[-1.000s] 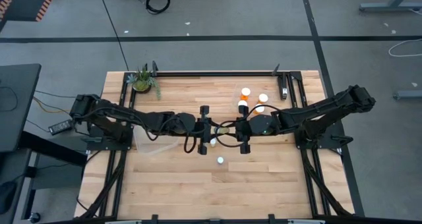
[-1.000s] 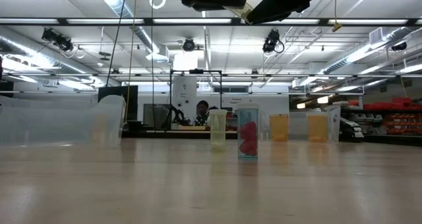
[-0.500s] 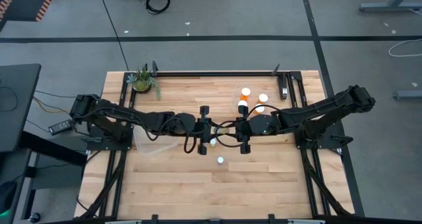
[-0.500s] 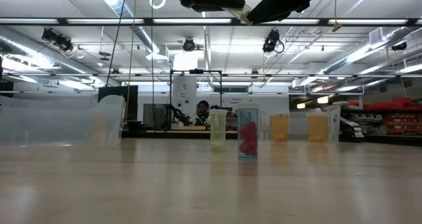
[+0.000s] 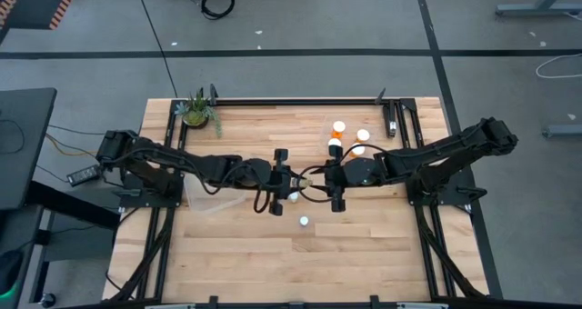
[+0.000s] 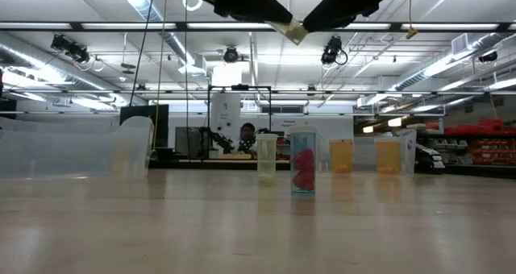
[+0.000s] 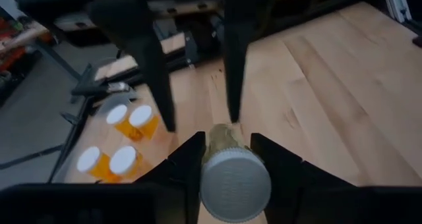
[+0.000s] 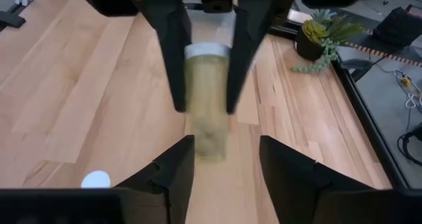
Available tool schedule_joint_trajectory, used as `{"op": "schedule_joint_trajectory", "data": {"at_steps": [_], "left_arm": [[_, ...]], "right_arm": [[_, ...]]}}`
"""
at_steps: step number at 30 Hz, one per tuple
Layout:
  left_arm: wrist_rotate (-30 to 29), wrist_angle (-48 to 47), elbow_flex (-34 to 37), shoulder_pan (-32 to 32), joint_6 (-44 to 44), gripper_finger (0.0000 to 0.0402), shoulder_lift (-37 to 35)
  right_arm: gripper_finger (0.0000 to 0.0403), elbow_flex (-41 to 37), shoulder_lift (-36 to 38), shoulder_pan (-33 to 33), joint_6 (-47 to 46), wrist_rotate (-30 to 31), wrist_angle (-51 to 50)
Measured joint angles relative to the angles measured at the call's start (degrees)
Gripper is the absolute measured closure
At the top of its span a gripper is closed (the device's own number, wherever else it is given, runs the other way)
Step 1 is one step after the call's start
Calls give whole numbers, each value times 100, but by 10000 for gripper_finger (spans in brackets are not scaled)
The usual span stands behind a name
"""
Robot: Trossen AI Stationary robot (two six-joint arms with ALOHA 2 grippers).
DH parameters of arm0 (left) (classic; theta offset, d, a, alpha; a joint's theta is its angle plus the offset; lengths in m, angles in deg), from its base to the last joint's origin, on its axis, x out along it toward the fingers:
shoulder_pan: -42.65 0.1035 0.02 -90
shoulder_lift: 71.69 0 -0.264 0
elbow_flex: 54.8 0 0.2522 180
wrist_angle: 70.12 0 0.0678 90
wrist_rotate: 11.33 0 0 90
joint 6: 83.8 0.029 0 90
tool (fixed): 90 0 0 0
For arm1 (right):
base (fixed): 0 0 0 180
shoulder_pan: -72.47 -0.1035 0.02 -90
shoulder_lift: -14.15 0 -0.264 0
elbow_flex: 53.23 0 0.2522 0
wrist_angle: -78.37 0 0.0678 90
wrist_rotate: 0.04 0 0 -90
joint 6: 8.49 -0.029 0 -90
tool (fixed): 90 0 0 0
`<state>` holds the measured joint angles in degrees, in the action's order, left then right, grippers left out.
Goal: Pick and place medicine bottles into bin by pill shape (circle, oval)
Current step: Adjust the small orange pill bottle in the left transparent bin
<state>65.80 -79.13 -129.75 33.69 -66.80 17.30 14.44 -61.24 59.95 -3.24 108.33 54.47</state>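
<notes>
While the left gripper (image 7: 225,159) grips the bottle (image 7: 232,172), the right gripper (image 8: 224,159) has released (jaws parted).

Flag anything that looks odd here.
One medicine bottle lies sideways in mid-air over the table middle, clamped in the left hand, its other end between the open fingers of the right hand. Nothing else stands out.

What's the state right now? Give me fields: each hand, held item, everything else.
left hand: shut on bottle's white-capped end
bottle: held aloft between both hands
right hand: open, fingers flanking bottle's other end, not clamping
other bottles: four clustered on the right side, orange with white caps; two clear ones near the table middle
plant: left-side corner, untouched
</notes>
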Motion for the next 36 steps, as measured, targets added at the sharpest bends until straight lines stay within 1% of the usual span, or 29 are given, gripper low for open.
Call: {"op": "schedule_joint_trajectory", "data": {"at_steps": [4,8,11,15,18,21,23,27,31,36], "left_arm": [[-2,-342,0,-47,-170,277,0],[-5,-961,-2,-119,-473,284,-59],[-7,-1540,2,-166,-843,282,-169],[-13,-2230,4,-212,-1393,275,-292],[-11,-2649,-3,-251,-1746,277,-342],[3,-3014,-11,-293,-2104,284,-367],[62,-3426,1,-296,-2316,285,-367],[216,-3997,-2,-292,-2770,276,-365],[222,-4161,0,-292,-3061,278,-363],[562,-4245,-9,-292,-3352,286,-404]], "right_arm": [[199,2,0,0,-141,2,-199],[178,2,41,0,-270,1,-626],[170,2,175,0,-406,17,-1021],[167,4,524,-30,-648,129,-1454],[167,6,851,-142,-840,189,-1738],[167,7,1160,-337,-1021,310,-2049],[167,9,1321,-496,-1130,408,-2177],[171,9,1512,-796,-1265,720,-2423],[171,7,1541,-988,-1259,1008,-2482],[171,7,1515,-1005,-1214,1056,-2500]]}}
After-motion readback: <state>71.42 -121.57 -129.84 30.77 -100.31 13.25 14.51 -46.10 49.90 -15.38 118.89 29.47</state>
